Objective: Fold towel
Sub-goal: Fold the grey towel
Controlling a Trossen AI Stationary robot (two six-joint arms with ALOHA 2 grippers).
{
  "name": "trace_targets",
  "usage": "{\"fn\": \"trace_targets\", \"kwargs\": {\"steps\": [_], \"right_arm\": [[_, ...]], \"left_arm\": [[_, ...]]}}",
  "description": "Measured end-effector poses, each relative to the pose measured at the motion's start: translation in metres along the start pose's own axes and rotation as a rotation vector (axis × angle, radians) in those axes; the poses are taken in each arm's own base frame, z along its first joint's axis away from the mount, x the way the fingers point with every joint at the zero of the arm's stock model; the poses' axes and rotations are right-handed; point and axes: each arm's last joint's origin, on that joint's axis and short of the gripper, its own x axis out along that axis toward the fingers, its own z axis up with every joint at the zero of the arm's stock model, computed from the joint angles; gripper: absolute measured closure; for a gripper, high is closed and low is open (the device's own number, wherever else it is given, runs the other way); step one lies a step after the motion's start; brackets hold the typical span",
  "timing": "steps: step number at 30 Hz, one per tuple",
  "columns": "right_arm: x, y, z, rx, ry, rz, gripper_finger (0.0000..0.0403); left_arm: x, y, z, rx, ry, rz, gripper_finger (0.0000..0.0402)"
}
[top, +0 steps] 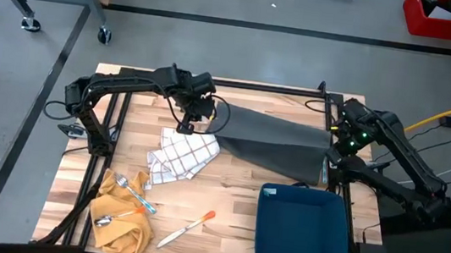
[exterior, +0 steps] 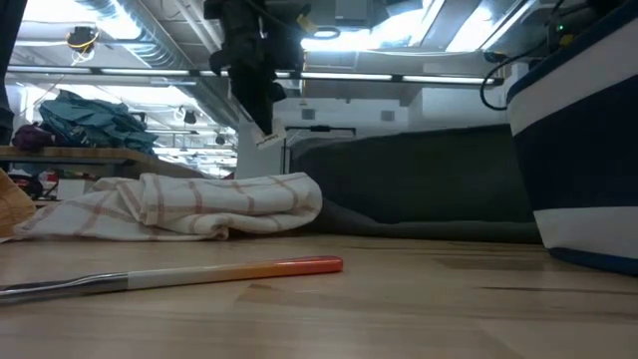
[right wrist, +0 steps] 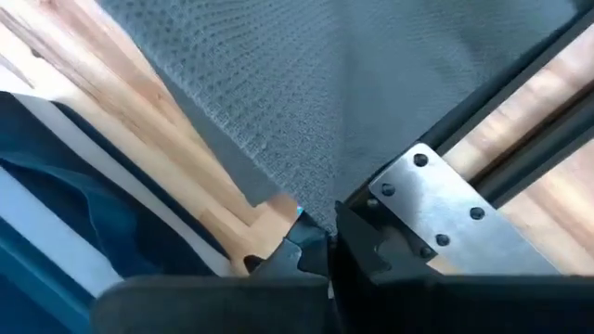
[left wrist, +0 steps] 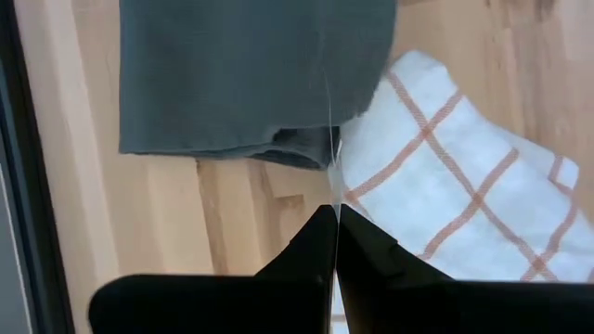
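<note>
A dark grey towel (top: 274, 145) hangs raised over the far half of the table, its left end beside a crumpled white checked towel (top: 179, 157). My left gripper (top: 184, 127) hangs shut above the table between the two cloths. The left wrist view shows the grey towel's turned-under corner (left wrist: 297, 148) and the checked towel (left wrist: 445, 186) just beyond its tips (left wrist: 334, 211). My right gripper (top: 329, 155) is raised at the grey towel's right end, next to the table frame, and shut on it. My left gripper pinches a thin pale thread (left wrist: 331, 158) at its fingertips, pointing down from above. The thread runs on over the grey towel's edge; which cloth it belongs to I cannot tell. Only the checked towel lies on the table below it. My right gripper (right wrist: 327, 243) pinches the grey towel's right end at an edge (right wrist: 316, 209) beside the frame's metal bracket (right wrist: 436, 209). It comes in from the table's right side. One layer or several, I cannot tell. The towel stretches away from the fingers and hangs over the table.
A blue bin (top: 259, 224) stands at the near right, just in front of the grey towel. An orange-handled tool (top: 188, 229) lies near the middle front. A yellow cloth (top: 132, 239) with utensils on it sits at the near left. Black frame rails edge the table.
</note>
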Motion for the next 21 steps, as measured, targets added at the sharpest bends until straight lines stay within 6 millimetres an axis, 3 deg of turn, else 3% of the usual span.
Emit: {"fn": "trace_targets", "kwargs": {"steps": [5,10,21], "right_arm": [[0.0001,0.0011,-0.0002,0.041,-0.002,0.037,0.0397],[-0.0001,0.0030,-0.0002,0.052,-0.008,0.103,0.0361],[-0.0002,0.0033,-0.0002,0.063,-0.007,0.112,0.0251]], "left_arm": [[0.0000,0.0002,0.0004,-0.068,-0.005,0.001,0.0398],[0.0000,0.0002,0.0004,-0.125,-0.005,0.001,0.0385],[0.0002,-0.0036,0.0032,-0.159,-0.012,-0.001,0.0290]]}}
